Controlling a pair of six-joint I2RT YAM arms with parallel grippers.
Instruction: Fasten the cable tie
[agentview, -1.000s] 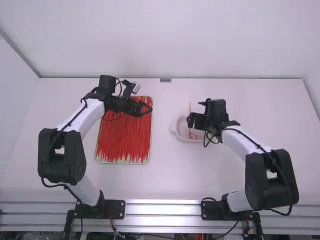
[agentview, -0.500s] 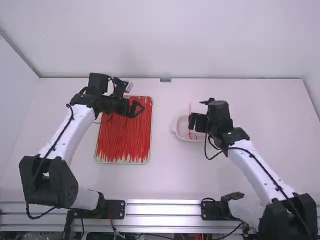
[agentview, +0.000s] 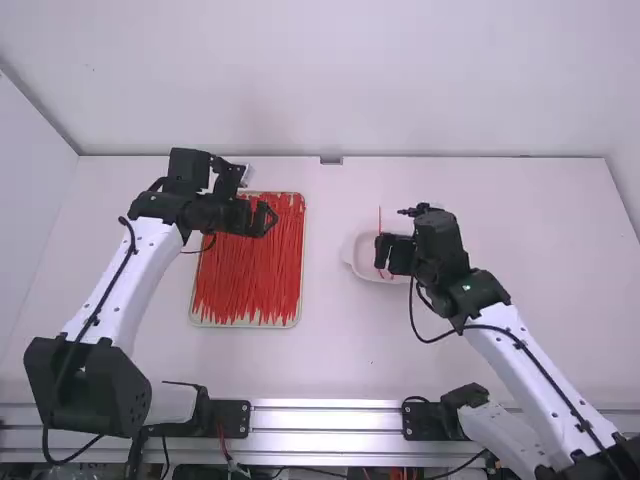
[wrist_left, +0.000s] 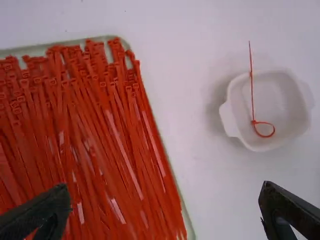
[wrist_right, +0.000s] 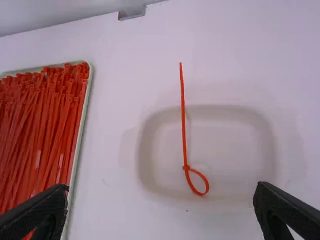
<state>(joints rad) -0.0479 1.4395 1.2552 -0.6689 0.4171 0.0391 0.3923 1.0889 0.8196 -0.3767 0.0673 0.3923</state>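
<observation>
Your left gripper hangs over the upper part of the pale, flat rectangular tray, left of centre in the high view. Its fingers are spread wide with nothing between them. The right gripper hovers right of centre above the small white plastic dish, also wide open and empty.

The thin red plastic cable tie lies in that dish with its small closed loop on the dish floor. Its straight tail runs up the frame and over the far rim above the white table.

That tie looks done, so I judge the step in hand is drawing both empty grippers back from the dish and the heap of loose red ties on the tray. They lie packed and overlapping, so if you fetch one later, come down on a single strand near the heap's edge. Close narrowly across its width and lift slowly to check that no neighbours follow. Grip close to the head end so the other gripper can take the tail and thread it. Keep the right arm clear of the dish rim when it crosses over.
</observation>
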